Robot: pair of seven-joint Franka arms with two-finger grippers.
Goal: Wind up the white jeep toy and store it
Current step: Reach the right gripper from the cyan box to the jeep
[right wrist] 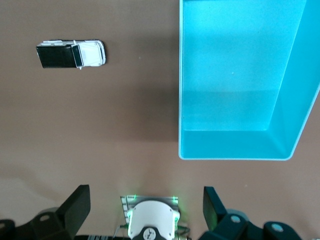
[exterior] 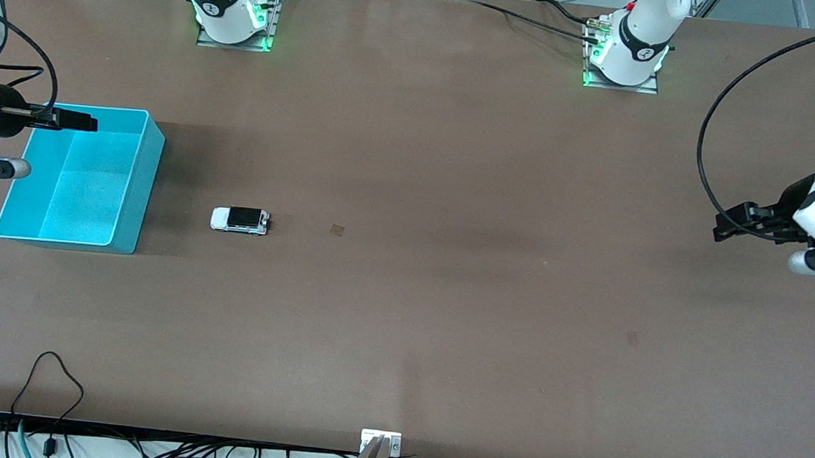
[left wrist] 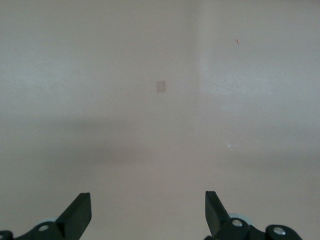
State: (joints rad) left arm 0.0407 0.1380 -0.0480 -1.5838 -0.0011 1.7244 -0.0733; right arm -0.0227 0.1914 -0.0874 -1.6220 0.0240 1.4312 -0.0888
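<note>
The white jeep toy (exterior: 240, 219) has a black roof and stands on the brown table beside the turquoise bin (exterior: 132, 190), toward the left arm's end from it. It also shows in the right wrist view (right wrist: 71, 54), apart from the bin (right wrist: 181, 75). The bin is empty. My right gripper (exterior: 77, 120) is open and empty, up in the air over the bin's rim that lies farthest from the front camera; its own view shows it spread wide (right wrist: 146, 207). My left gripper (exterior: 723, 226) is open and empty over bare table at the left arm's end (left wrist: 147, 210).
A small square mark (exterior: 337, 230) is on the table past the jeep toward the left arm's end, also in the left wrist view (left wrist: 160, 86). Both arm bases (exterior: 234, 15) (exterior: 625, 56) stand at the table's edge. Cables (exterior: 53, 404) hang along the edge nearest the front camera.
</note>
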